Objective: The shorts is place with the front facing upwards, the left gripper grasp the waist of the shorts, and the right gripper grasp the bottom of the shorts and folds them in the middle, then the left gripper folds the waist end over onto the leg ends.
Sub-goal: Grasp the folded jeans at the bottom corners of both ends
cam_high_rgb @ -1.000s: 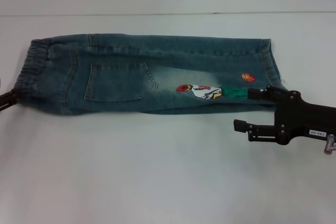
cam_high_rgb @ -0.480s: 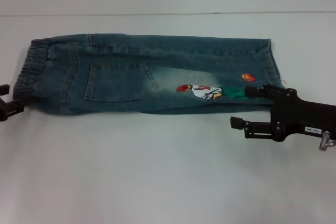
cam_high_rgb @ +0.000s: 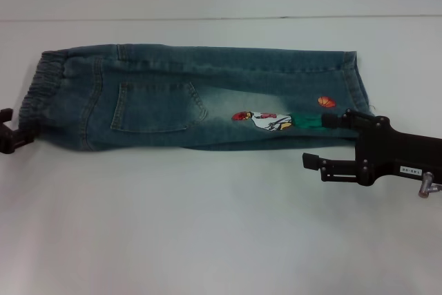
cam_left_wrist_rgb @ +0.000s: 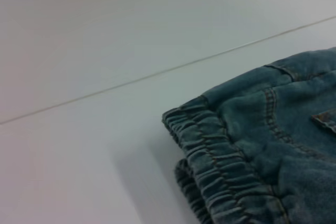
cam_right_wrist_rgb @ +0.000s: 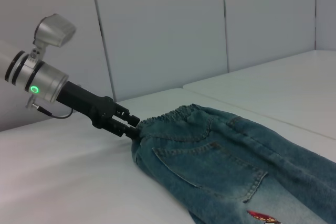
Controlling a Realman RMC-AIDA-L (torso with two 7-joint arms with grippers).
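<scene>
We see the shorts [cam_high_rgb: 200, 98] lying flat across the white table [cam_high_rgb: 207, 226], already folded lengthwise, waist left, hems right. Our left gripper [cam_high_rgb: 8, 132] sits at the waist's near corner; whether it is clenched we cannot tell. Our right gripper [cam_high_rgb: 319, 139] rests spread wide at the near right hem.

Faded blue-green denim shorts [cam_high_rgb: 200, 98] lie folded lengthwise, pocket up, on the table.

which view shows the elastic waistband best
The left wrist view: the waist of the shorts sits at its lower right, puckers clear. The head view shows it small at the shorts' left end; the right wrist view shows it distant beside the left gripper.
</scene>
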